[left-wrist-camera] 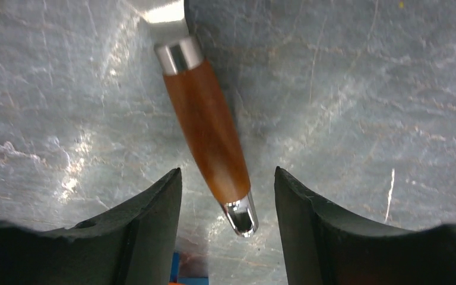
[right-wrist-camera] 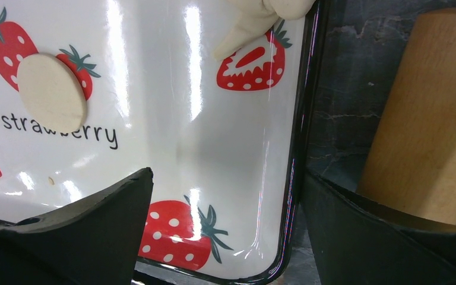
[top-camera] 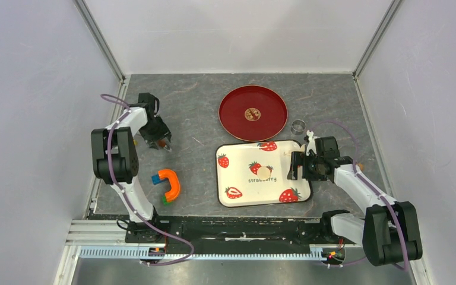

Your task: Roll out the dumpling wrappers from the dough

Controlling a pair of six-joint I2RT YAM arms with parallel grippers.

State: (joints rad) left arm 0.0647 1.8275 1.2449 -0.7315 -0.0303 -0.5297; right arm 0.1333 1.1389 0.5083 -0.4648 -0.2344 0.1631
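One round pale dumpling wrapper (top-camera: 265, 172) (right-wrist-camera: 51, 93) lies flat in the middle of the strawberry tray (top-camera: 240, 178) (right-wrist-camera: 297, 148). A ragged cream scrap of dough (right-wrist-camera: 261, 21) (top-camera: 289, 153) rests near the tray's far right corner. My right gripper (top-camera: 297, 167) (right-wrist-camera: 225, 202) hangs open over the tray's right rim, one finger above the tray and the other outside it, holding nothing. A tan wooden roller (right-wrist-camera: 433, 113) lies on the table just right of it. My left gripper (top-camera: 164, 145) (left-wrist-camera: 228, 196) is open at the far left, its fingers apart on either side of a brown tool handle's (left-wrist-camera: 211, 136) metal-tipped end.
A red round plate (top-camera: 253, 113) sits behind the tray, with a small metal ring (top-camera: 297, 126) to its right. An orange curved piece with blue and green ends (top-camera: 167, 184) lies on the table at the front left. Walls close in the table on three sides.
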